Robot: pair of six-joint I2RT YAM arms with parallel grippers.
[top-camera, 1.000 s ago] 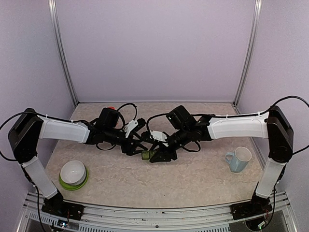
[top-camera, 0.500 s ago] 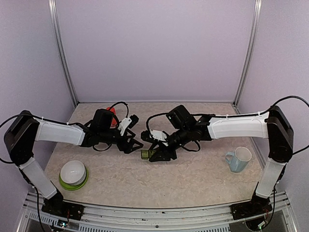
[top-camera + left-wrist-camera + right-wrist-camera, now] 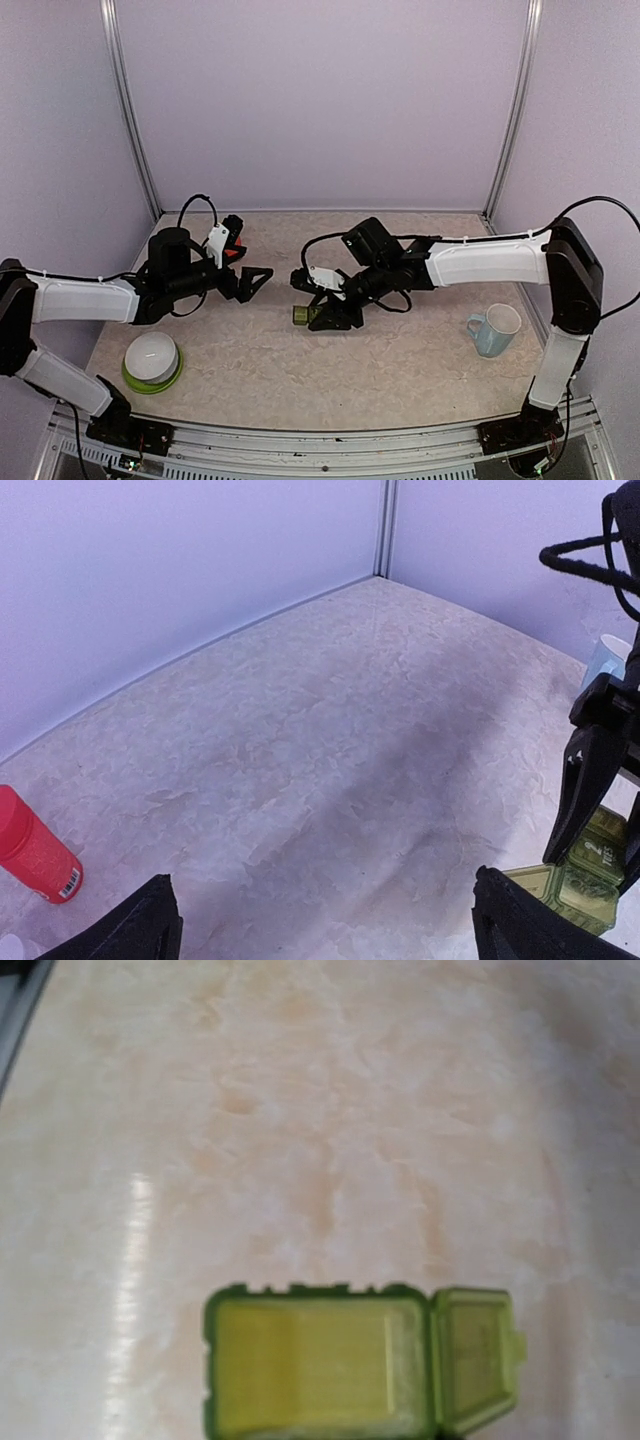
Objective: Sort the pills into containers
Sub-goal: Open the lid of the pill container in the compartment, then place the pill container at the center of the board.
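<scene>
— What is hard to read here?

— The right gripper (image 3: 322,303). From above it sits low over the containers (image 3: 302,317), near the middle of the table (image 3: 400,370), and covers most of them. Its own camera shows none of its fingers, so I cannot tell whether it grips the strip or only stands at it. That view is blurred, too: one lid (image 3: 475,1355) hangs open to the right, the strip's lower edge is cut off, and what is inside I cannot make out. The red bottle (image 3: 231,250) is half hidden behind the left wrist.

— And room to move?

— Plenty of bare table in front of the strip and to its left. The mug (image 3: 493,330) stands well apart by the right edge, and the bowl (image 3: 152,355) is near the front left.

— What has changed?

— A second ago the left gripper (image 3: 257,282) was right beside the right one at the strip. It has drawn back to the left, its fingers (image 3: 145,925) spread wide and empty. The right arm has stayed put.
</scene>
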